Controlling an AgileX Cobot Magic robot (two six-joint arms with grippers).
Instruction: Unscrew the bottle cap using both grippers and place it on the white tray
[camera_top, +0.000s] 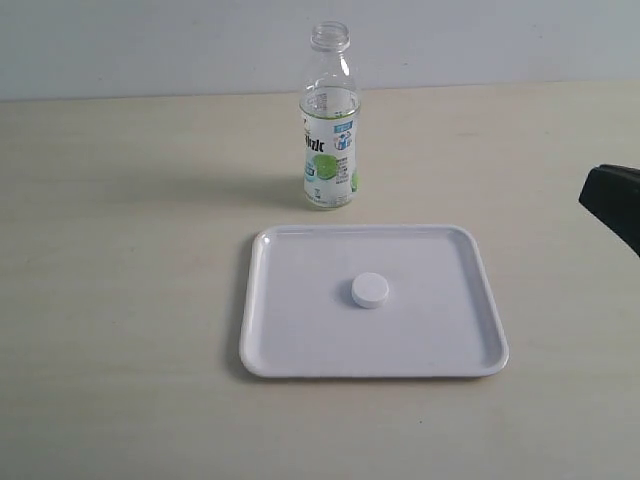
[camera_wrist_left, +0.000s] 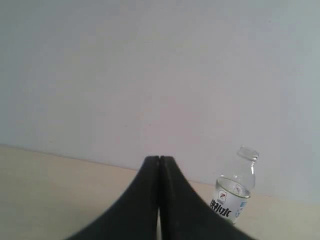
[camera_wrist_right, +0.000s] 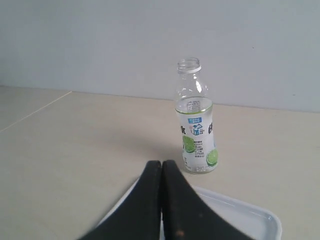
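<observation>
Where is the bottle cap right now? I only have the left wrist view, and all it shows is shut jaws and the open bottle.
Observer: The bottle cap lies flat on the white tray, near its middle.
Operator: Is the right gripper holding anything?
Observer: No. The right gripper is shut, with nothing between its jaws.
Operator: Where is that tray from the bottle?
Observer: In the exterior view the bottle stands upright just behind the tray's far rim, not touching it.
</observation>
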